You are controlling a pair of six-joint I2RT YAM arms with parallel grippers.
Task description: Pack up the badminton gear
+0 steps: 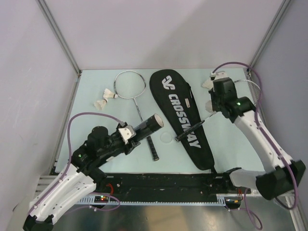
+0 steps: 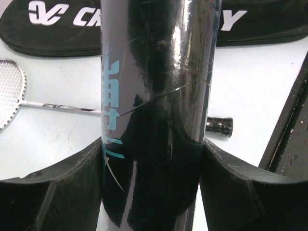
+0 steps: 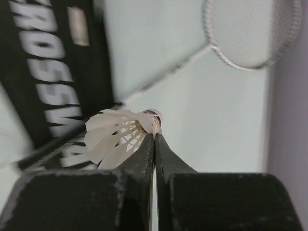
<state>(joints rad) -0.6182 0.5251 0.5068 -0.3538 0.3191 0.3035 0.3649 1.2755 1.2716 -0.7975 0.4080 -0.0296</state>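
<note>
My left gripper (image 1: 138,131) (image 2: 153,149) is shut around the black cylindrical tube (image 1: 147,126) (image 2: 159,72), held off the table with its open end (image 1: 157,120) toward the bag. The black CROSSWAY bag (image 1: 185,115) (image 2: 260,24) (image 3: 48,72) lies flat in the middle. My right gripper (image 1: 212,105) (image 3: 154,135) is shut, its tips pinching a white feather shuttlecock (image 3: 113,135) (image 1: 210,104) near the cork. One silver racquet (image 1: 130,84) (image 2: 57,107) lies left of the bag. The other racquet (image 3: 252,31) has its handle (image 1: 182,136) on the bag. Two more shuttlecocks (image 1: 105,99) lie at far left.
A small clear round lid (image 1: 166,138) lies on the table between the tube and the bag. Another white shuttlecock-like shape (image 1: 208,84) sits behind the right gripper. Grey walls close in at left, back and right. A black rail (image 1: 163,185) runs along the near edge.
</note>
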